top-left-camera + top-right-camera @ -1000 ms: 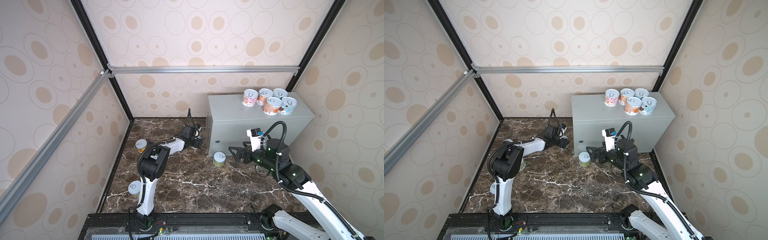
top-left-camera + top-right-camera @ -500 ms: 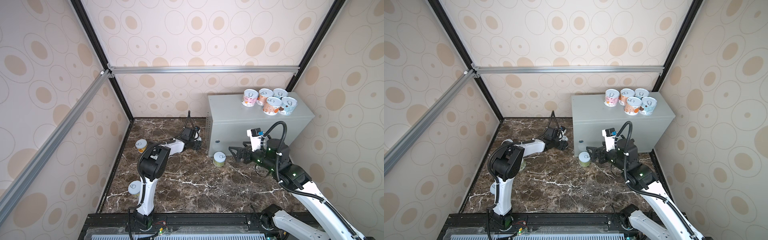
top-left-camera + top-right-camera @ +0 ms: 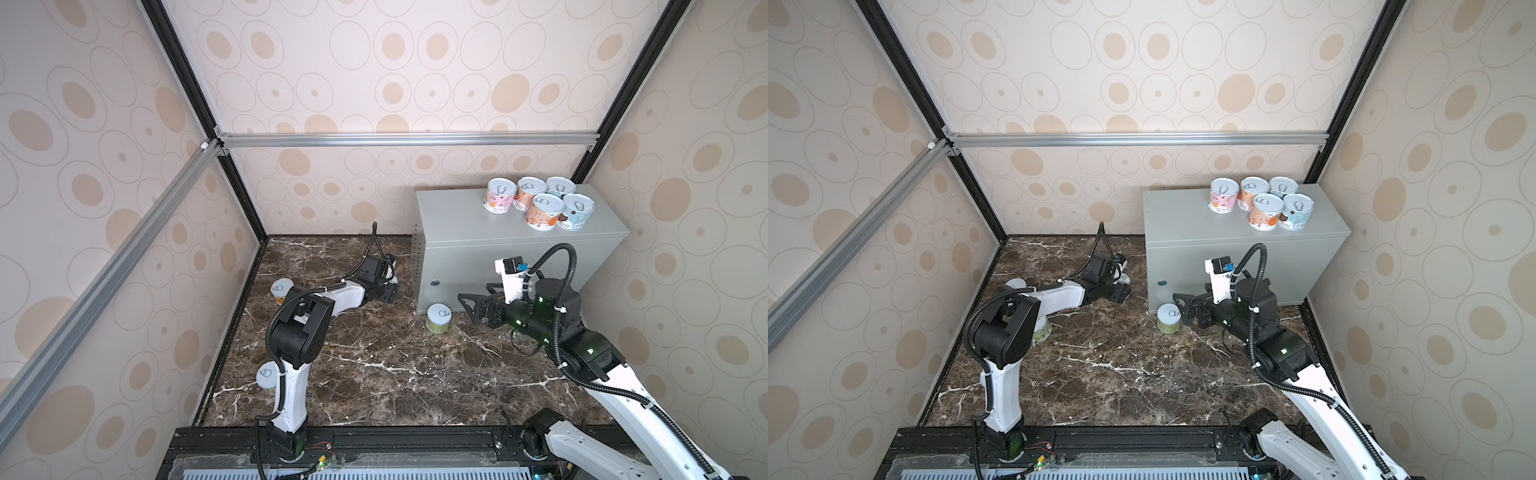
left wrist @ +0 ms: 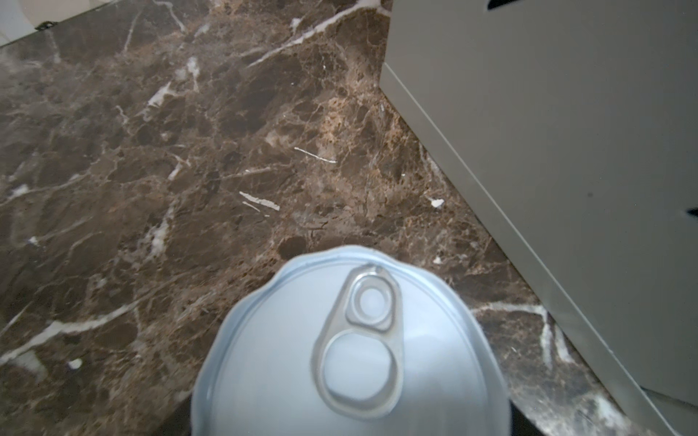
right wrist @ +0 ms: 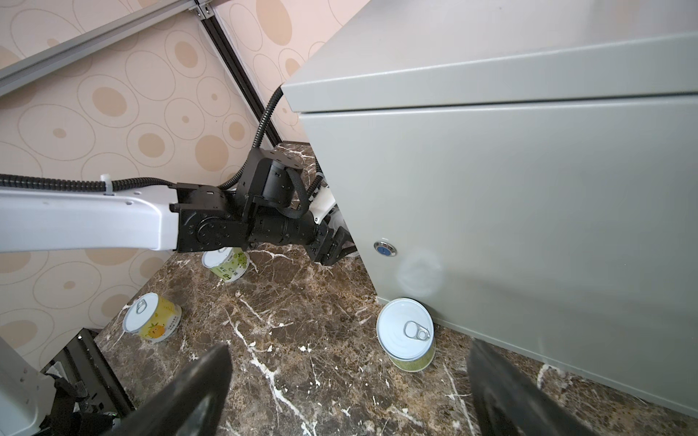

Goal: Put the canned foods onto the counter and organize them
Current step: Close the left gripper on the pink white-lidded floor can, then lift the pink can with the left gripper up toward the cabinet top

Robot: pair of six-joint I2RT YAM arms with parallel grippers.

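— So, where are the tins (image 3: 536, 203)?
— Five stand clustered on the counter (image 3: 453, 216), at its back right. A green tin (image 3: 438, 318) stands on the floor (image 3: 374, 361), close against the counter's front. A yellow tin (image 5: 151, 319) stands farther off.
— And the right gripper (image 3: 467, 308)?
— Jaws wide apart, empty, up high, well clear of that green tin.
— The left gripper (image 3: 390, 291)?
— Low by the counter's perforated side. A lid (image 4: 351, 351) fills its wrist view right at the jaws, and though the fingers are hidden, they grip the tin.
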